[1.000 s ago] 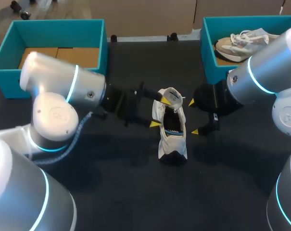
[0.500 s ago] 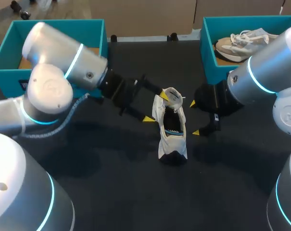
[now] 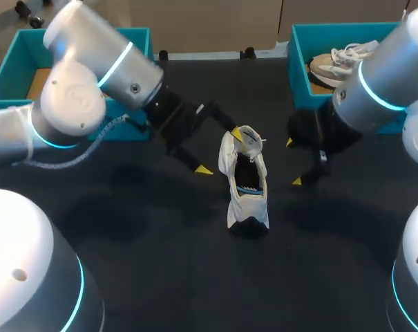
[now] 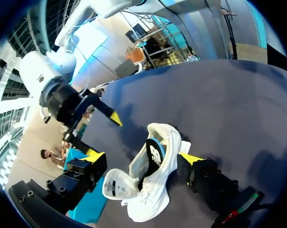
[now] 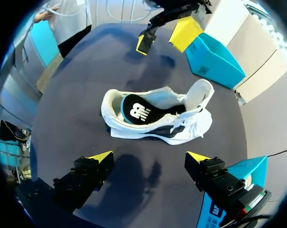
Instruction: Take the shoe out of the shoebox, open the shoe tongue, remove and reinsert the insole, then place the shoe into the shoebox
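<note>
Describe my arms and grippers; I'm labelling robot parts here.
The left arm and right arm are glossy silver-white with glowing cyan joint rings; a grey cable loops off the left one. The left gripper and right gripper are black with yellow tips.

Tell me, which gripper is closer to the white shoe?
Left. The white shoe lies beside the open fingers of the left gripper, one yellow tip by its tongue. The right gripper hangs open on the shoe's other side, apart from it.
</note>
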Motion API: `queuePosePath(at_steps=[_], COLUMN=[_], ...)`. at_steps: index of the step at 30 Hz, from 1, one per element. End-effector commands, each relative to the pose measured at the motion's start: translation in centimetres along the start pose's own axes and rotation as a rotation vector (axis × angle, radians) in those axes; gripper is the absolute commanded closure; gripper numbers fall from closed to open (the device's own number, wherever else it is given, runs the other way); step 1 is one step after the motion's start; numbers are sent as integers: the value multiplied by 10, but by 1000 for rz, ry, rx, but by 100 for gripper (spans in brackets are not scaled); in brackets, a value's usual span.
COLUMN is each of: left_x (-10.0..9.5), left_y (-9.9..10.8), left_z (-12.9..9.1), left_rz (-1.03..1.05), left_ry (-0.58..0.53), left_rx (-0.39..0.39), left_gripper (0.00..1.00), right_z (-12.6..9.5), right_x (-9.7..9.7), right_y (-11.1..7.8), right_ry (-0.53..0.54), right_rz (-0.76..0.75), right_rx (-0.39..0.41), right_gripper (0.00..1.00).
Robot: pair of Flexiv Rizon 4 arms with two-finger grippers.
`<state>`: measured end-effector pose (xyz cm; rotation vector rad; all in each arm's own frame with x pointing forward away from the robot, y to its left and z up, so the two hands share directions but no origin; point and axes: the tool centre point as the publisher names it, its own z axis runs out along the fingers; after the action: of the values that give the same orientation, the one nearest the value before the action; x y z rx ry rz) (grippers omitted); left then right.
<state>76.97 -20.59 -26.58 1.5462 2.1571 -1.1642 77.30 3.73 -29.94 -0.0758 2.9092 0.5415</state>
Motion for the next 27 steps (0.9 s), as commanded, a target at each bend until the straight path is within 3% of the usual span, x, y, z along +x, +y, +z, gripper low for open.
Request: queuePosePath(at_steps=[1,11,19,27], left_x=[-1,-1,-1,-1], left_y=[-2,-2,-2,-2], left_z=[-4,-4,-4,-4], left_rz=[-2,-2,-2,-2], left_ry=[43,43,43,43], left_rx=[-4,-4,-4,-4], left_gripper=[0,0,0,0], right_z=[-23,-63,-102,-139], right_x=[-4,-13,-13,-9], right_y=[-3,-12,-8,-2], right_ry=[16,43,62,70], right_rz=[0,35,62,72], right_rx=[29,86,48,61], right_gripper=[0,0,0,0])
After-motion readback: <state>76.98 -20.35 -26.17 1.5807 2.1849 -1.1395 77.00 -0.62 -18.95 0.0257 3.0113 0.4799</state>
